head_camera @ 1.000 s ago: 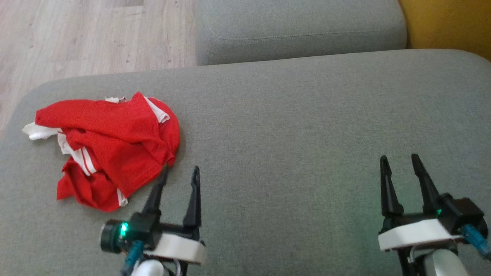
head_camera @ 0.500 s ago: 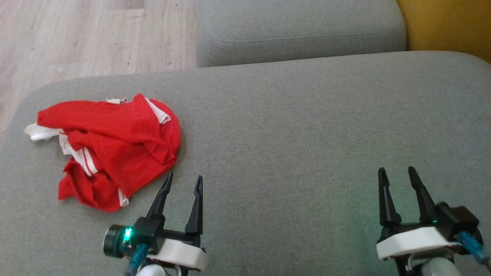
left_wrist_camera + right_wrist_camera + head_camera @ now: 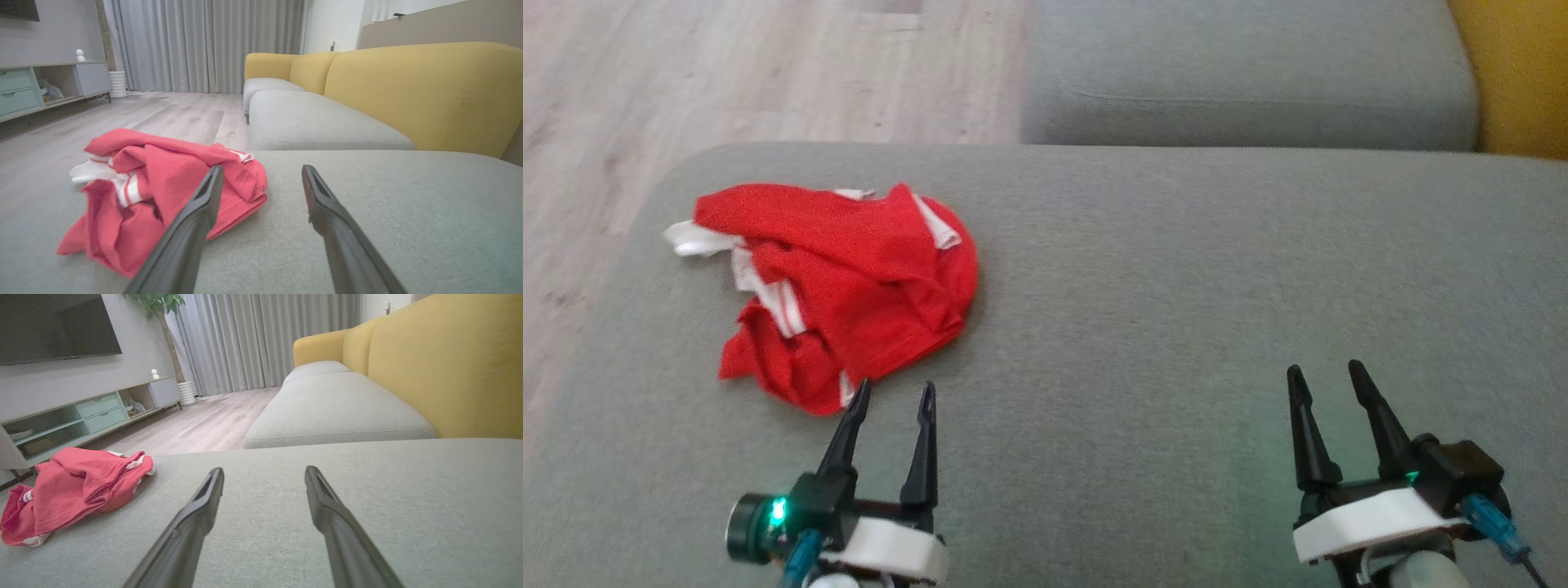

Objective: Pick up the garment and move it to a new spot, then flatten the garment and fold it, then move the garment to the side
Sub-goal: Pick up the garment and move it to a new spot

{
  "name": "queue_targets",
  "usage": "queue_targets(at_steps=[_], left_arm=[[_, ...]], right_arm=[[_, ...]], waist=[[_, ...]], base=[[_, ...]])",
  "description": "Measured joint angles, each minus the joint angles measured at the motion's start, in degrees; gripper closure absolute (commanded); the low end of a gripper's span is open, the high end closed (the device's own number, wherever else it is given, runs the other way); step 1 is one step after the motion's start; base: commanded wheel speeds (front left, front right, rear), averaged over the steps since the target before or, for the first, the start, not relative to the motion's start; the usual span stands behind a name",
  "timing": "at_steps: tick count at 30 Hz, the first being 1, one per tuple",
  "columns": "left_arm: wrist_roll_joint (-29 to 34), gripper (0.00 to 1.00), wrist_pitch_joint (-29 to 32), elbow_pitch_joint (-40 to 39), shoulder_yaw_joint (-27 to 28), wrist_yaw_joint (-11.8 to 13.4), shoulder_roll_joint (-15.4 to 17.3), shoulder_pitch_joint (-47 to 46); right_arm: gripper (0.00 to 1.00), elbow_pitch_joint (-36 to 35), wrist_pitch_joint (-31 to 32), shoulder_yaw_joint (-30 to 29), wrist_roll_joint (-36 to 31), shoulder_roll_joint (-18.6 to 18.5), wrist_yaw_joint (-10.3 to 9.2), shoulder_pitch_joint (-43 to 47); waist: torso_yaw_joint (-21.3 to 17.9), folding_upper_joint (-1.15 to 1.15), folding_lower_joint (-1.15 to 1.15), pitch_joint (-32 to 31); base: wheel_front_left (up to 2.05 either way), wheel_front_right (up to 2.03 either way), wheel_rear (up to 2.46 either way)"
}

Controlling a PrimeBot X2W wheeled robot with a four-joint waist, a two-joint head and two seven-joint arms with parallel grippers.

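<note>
— Where is the garment (image 3: 841, 286) from where you stand?

— It is crumpled in a heap on the big grey seat cushion (image 3: 1176, 286), towards its left end and close to the rounded corner. It is red with white trim, and a bit of white sticks out on the side nearest the wooden floor (image 3: 768, 73).

— And the arms?

— The left gripper (image 3: 894, 385) hovers just by the near hem of the heap. Its jaws are spread with nothing between them. One finger lines up with the edge of the cloth, but I cannot tell whether it touches.

— The other one?

— The right gripper (image 3: 1325, 369) is well apart from the garment, over bare cushion on the right. Its jaws are spread too, with nothing in them. Both point away from the robot, across the seat.

— What is behind?

— A second grey cushion (image 3: 1241, 82) beyond the first, and a yellow backrest (image 3: 429, 90) along the right. Grey curtains (image 3: 204, 41) hang at the far wall.
</note>
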Motion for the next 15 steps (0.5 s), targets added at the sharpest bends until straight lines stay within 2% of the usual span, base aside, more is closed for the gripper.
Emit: queue_targets(at_steps=[15], left_arm=[[1.6, 0.00, 0.0, -0.7, 3.2, -0.8, 0.0, 2.7]], right_arm=[[0.00, -0.1, 0.0, 4.3, 2.6, 0.0, 0.00, 1.4]], waist=[[10.2, 0.00, 0.00, -2.3]], base=[[0.00, 0.00, 0.00]])
